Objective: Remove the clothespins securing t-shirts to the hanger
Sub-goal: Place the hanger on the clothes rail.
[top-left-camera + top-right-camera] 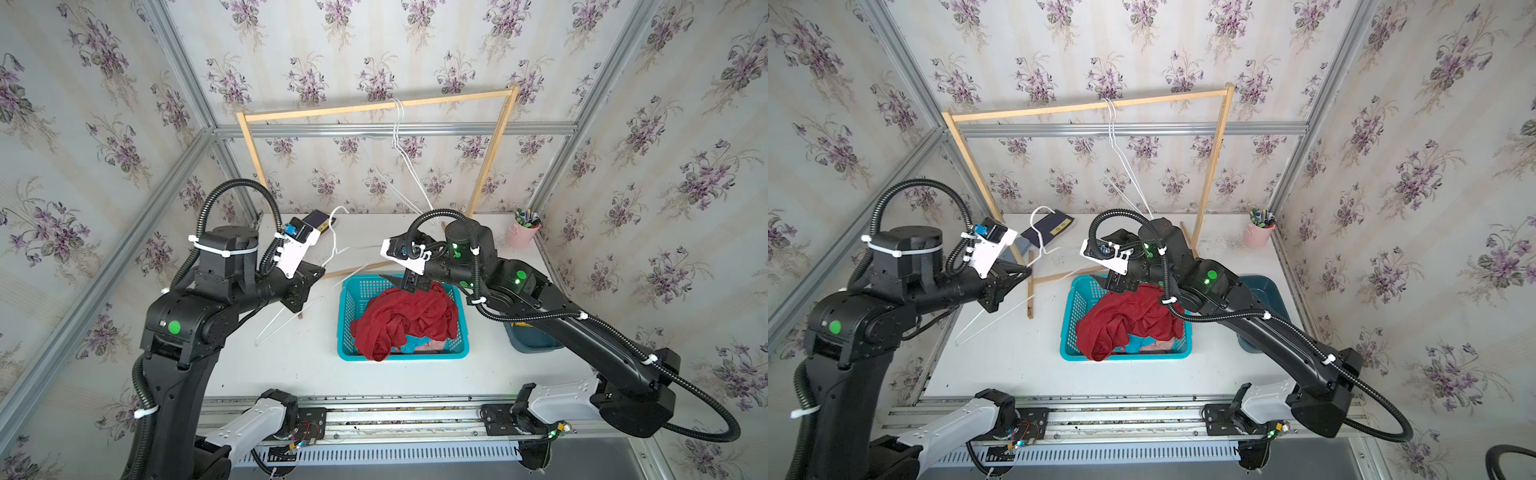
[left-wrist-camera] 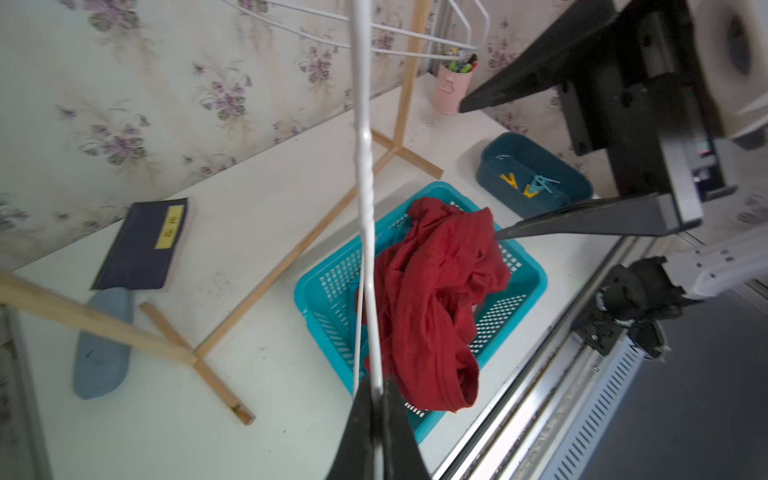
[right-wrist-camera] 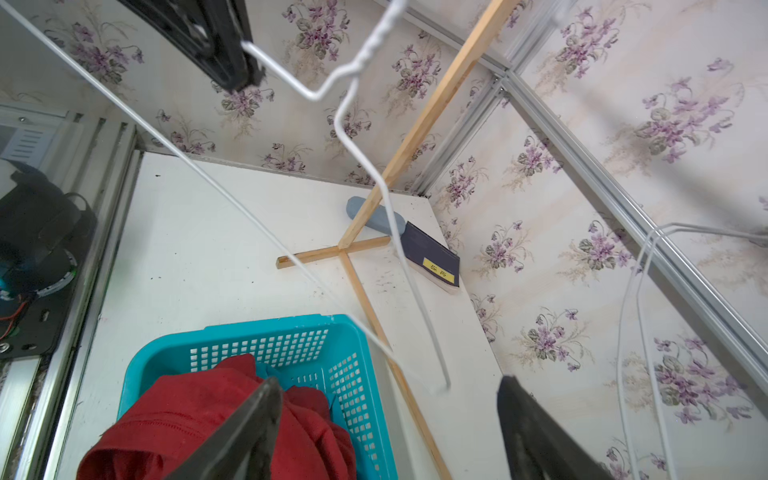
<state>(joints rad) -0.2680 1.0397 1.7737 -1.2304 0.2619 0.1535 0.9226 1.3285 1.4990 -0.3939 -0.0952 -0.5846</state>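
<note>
Two robot arms are reaching over the white table (image 1: 291, 374). The turquoise basket (image 1: 344, 316) is sitting in the middle of it. The left gripper (image 2: 376, 392) is squeezing tight on a bare white wire hanger (image 2: 365, 166). It is pinching the wire close to the twisted neck and holding the hanger up in the air beside the basket. The right gripper (image 3: 388, 392) is hanging wide open high above the basket, with nothing between its fingers. The dark red t-shirt (image 1: 405, 320) is lying crumpled on top inside the basket. Bits of the turquoise t-shirt (image 1: 411, 345) and the pink t-shirt (image 1: 432, 345) are peeking out from under it. Yellow and light blue clothespins (image 2: 508, 179) are lying in the dark teal bin (image 2: 494, 158), just beside the basket on the robot's right. Two more white hangers (image 1: 397, 124) are hanging bare on the wooden rack (image 1: 332, 109) at the back.
</note>
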